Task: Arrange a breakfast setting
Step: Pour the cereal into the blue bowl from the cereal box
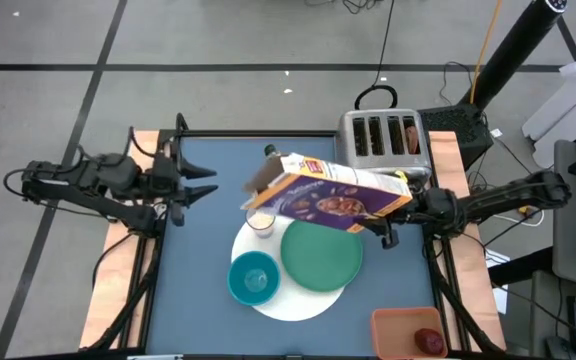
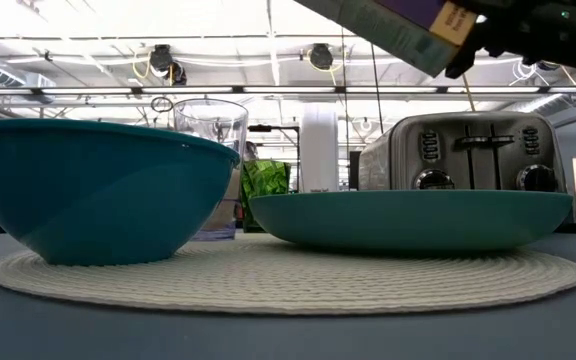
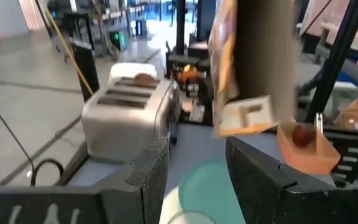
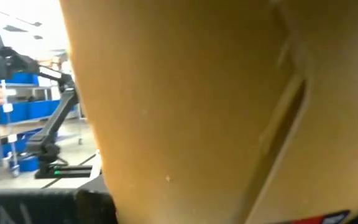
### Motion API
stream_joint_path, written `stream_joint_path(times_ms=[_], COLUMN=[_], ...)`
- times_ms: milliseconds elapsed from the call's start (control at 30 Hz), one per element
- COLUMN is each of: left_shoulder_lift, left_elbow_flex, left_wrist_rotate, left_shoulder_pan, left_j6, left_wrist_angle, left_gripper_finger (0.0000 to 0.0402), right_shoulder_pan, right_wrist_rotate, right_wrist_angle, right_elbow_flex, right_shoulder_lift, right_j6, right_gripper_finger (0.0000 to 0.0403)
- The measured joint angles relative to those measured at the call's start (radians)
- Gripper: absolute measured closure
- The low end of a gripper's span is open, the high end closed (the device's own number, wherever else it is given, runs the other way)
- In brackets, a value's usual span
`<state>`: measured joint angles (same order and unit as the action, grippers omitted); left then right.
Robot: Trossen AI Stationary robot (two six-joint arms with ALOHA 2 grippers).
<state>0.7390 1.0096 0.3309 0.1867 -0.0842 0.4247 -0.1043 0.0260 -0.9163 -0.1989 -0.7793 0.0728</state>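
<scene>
Right fingers (image 1: pixel 400 205) around purple cereal box (image 1: pixel 328 198)

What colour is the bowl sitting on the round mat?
Teal. The bowl shows best in the low view, resting on the white woven mat.

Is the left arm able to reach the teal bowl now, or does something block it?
Probably yes: the left gripper is open with bare table between it and the teal bowl; the cereal box, held by the right gripper, hangs farther right.

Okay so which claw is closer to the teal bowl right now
The right claw, which holds the purple cereal box above the mat beyond the teal bowl. The open left claw hovers off at the table's left side.
</scene>
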Motion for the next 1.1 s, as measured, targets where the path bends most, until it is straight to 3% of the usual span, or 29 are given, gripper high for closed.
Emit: stream_joint_path(times_ms=[467,733,1100], left_shoulder_lift=[0.014,0.015,0.014], left_elbow_flex=[-0.001,-0.001,-0.001], left_wrist_rotate=[0.01,0.011,0.011], left_shoulder_pan=[0.0,0.0,0.0], left_j6=[-0.047,-0.073,-0.087], left_wrist_angle=[0.086,0.107,0.126], left_gripper_finger=[0.0234,0.0234,0.0234], right_shoulder_pan=[0.0,0.0,0.0], right_wrist_rotate=[-0.142,-0.162,-0.253], right_wrist_angle=[0.249,0.562,0.65], right_elbow_flex=[-0.021,-0.159,-0.182], right_shoulder_lift=[0.115,0.119,0.119], right_j6=[0.124,0.093,0.115], right_gripper_finger=[0.0195,0.0195,0.0195])
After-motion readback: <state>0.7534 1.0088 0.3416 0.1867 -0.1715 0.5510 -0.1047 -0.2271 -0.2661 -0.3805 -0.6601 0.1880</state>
